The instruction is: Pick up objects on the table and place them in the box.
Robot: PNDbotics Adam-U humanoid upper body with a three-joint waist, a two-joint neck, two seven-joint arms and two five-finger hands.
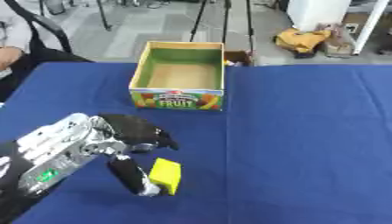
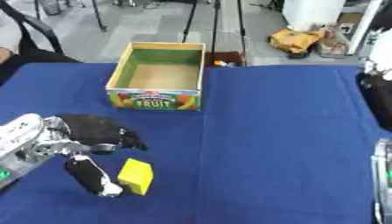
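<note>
One yellow block point(image 1: 166, 175) sits on the blue counter point(image 1: 306, 140), near side, well short of the fruit box point(image 1: 180, 74). Left robot hand point(image 1: 130, 144) is spread w/ thumb tip near the block's left face, fingers curved above, not closed on it; prob. lining up a pinch. Box empty. Right robot hand seen at the right edge.

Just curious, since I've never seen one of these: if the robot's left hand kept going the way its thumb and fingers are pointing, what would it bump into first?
The yellow block. The left hand reaches toward it, thumb already beside it; whether they touch is unclear.
</note>
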